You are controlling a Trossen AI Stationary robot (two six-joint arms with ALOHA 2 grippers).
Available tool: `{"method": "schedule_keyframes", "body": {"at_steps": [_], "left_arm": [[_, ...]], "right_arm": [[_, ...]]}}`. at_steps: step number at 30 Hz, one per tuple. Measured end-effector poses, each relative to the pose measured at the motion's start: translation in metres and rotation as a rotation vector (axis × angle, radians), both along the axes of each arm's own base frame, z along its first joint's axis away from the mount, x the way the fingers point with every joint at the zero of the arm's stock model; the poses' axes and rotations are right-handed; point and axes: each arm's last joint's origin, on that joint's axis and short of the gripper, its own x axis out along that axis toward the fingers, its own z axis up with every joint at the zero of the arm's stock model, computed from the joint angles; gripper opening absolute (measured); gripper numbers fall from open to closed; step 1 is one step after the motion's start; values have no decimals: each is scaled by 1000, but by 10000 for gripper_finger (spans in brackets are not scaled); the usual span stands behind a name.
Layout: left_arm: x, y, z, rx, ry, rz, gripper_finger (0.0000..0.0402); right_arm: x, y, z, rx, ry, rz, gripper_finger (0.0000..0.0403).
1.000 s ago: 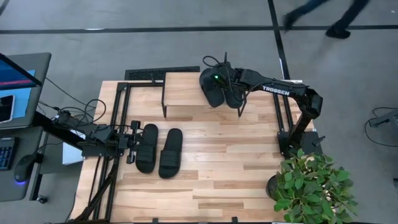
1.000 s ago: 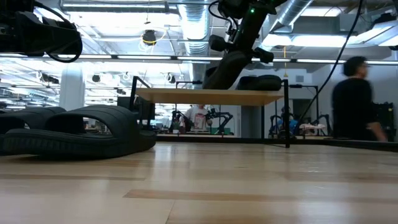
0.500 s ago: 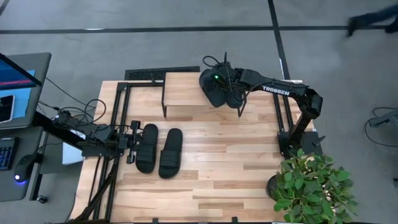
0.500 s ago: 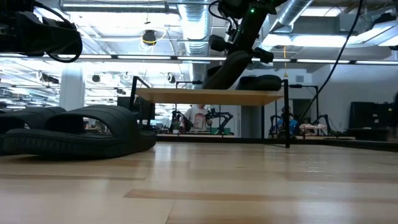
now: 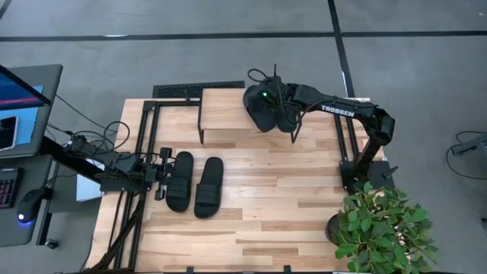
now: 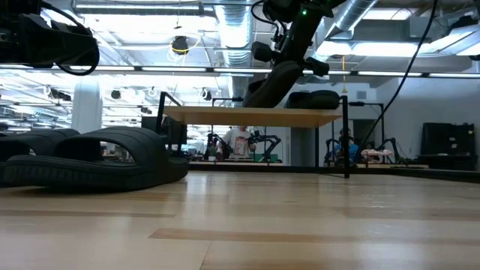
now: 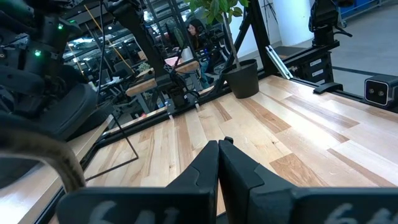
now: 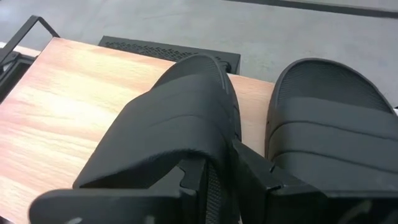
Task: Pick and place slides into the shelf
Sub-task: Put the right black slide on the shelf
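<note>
The shelf (image 5: 228,114) stands at the table's far side, its light wood top on thin black legs. One black slide (image 5: 288,116) lies flat on the shelf's right end. My right gripper (image 8: 217,171) is over the shelf, shut on a second slide (image 8: 174,118), which is tilted beside the first. Two more slides (image 5: 179,180) (image 5: 208,186) lie side by side, soles down, on the table's left half. My left gripper (image 7: 219,146) is shut and hovers left of them, touching nothing. My right gripper pinches the tilted slide between its two fingers at the side edge (image 8: 214,158), where the strap band joins the sole. The fingers come slanting down from the table's right. The slide is tilted, with its lower end (image 6: 251,101) on the shelf top and its other end raised.
A potted plant (image 5: 380,224) stands at the table's near right corner, beside the right arm's base (image 5: 365,171). Black frame rails (image 5: 141,152) run along the left edge. The shelf's left half (image 5: 221,110) is bare wood. A monitor and desk (image 5: 23,99) sit left of the table.
Neither gripper nor any slide has visibly moved. A person on the floor beyond the table has walked off to the right and out of view.
</note>
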Motion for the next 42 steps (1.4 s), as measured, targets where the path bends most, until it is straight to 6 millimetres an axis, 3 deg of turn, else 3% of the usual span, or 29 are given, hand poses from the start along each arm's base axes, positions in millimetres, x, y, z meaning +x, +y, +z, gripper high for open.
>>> {"method": "schedule_keyframes", "body": {"at_steps": [8,17,22,42], "left_arm": [[0,0,0,0,0,0,0],[0,0,0,0,0,0,0],[0,0,0,0,1,0,0],[0,0,0,0,0,0,0]], "right_arm": [[1,2,0,-3,5,12,72],[1,2,0,-4,6,10,167],[0,1,0,-3,9,8,200],[-3,18,-7,43,127,54,173]]}}
